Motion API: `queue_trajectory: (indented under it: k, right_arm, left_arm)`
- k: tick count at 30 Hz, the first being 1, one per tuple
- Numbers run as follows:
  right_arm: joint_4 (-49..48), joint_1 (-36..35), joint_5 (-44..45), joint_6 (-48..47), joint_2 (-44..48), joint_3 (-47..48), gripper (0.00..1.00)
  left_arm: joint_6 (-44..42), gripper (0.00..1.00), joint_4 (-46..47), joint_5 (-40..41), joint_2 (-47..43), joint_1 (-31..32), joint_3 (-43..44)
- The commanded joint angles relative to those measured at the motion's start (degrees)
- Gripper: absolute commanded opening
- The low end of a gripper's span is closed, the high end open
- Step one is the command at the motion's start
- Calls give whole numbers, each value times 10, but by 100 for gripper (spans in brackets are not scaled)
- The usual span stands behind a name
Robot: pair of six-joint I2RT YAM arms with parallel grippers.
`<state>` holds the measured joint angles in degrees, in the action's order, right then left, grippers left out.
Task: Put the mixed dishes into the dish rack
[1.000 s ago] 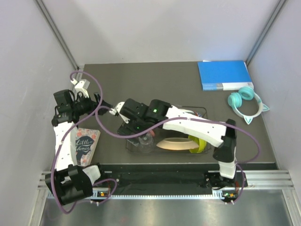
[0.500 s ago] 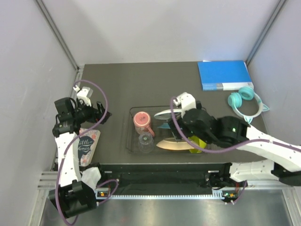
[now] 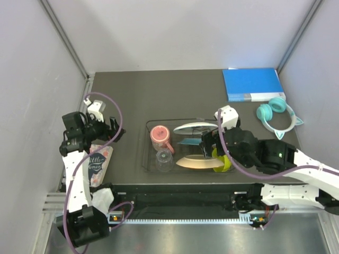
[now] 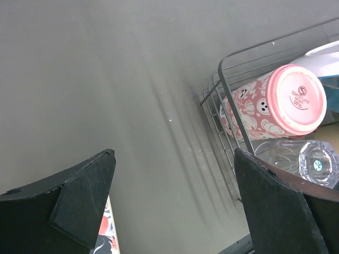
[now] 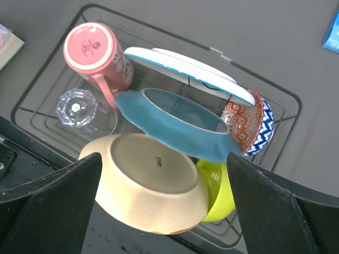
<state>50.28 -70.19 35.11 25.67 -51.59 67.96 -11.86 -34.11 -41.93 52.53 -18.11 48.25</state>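
The black wire dish rack (image 3: 145,138) stands mid-table with the dishes in it. At its left end the pink-red mug (image 3: 159,136) stands upside down beside the clear glass (image 3: 163,157). The white plate (image 5: 185,69), teal plate (image 5: 175,124) and cream plate (image 5: 153,182) stand on edge in a row. On the right are the lime-green bowl (image 5: 222,193) and the patterned bowl (image 5: 249,124). My right gripper (image 5: 164,174) hovers open above the plates, holding nothing. Left of the rack, my left gripper (image 4: 175,159) hangs open over bare table, with the mug (image 4: 280,103) off to its right.
A blue binder (image 3: 251,83) lies at the back right, with teal cat-ear headphones (image 3: 278,114) beside it. A patterned book (image 3: 95,161) lies at the front left under the left arm. The rack's wire rim (image 4: 230,100) is close to the left gripper's right finger.
The right arm has drawn back from the rack's left end to its right side, uncovering the mug and plates. The left gripper has shifted slightly nearer and stays open.
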Motion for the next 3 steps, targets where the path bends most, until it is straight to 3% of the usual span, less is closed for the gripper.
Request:
queue_trajectory:
  k: [1, 3]
  right_arm:
    - [-7, 3, 14, -7, -10, 30, 100]
    - [-8, 3, 14, -9, -9, 29, 100]
  left_arm:
    - [7, 98, 22, 7, -10, -1, -6]
    - [9, 98, 22, 14, -8, 0, -4]
